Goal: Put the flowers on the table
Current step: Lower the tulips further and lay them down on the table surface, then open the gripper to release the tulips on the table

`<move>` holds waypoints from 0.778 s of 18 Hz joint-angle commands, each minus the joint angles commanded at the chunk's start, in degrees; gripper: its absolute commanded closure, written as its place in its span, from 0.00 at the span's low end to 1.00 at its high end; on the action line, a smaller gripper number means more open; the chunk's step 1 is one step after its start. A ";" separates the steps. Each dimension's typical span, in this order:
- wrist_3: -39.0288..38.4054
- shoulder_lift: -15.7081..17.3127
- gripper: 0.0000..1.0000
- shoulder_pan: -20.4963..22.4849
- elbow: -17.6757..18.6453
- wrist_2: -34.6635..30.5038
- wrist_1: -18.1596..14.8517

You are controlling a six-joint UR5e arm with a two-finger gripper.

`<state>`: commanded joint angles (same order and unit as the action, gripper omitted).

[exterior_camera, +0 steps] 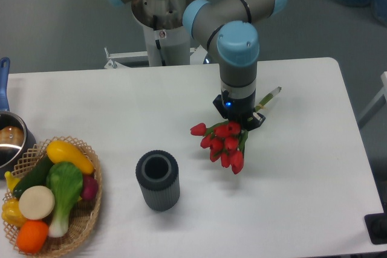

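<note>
The flowers (222,143), a bunch of red tulip buds with green leaves, hang low over the middle-right of the white table (302,185). A green stem (268,97) sticks out up and to the right of the arm. My gripper (237,120) points straight down and is shut on the flowers near where the stems meet the buds. The buds fan out down and to the left below the fingers. I cannot tell whether the lowest buds touch the tabletop.
A dark grey ribbed vase (158,180) stands upright left of the flowers. At the table's left edge are a wicker basket of vegetables (51,194) and a metal pot (9,140). The robot base (163,13) rises behind the table.
</note>
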<state>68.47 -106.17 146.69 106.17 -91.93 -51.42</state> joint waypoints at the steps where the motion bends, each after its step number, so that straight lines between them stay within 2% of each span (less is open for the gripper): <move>1: -0.09 -0.70 0.75 -0.09 0.09 0.00 0.00; 14: -0.35 -3.87 0.75 -0.97 0.44 -0.26 0.44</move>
<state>68.12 -110.04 145.72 106.61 -92.20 -50.98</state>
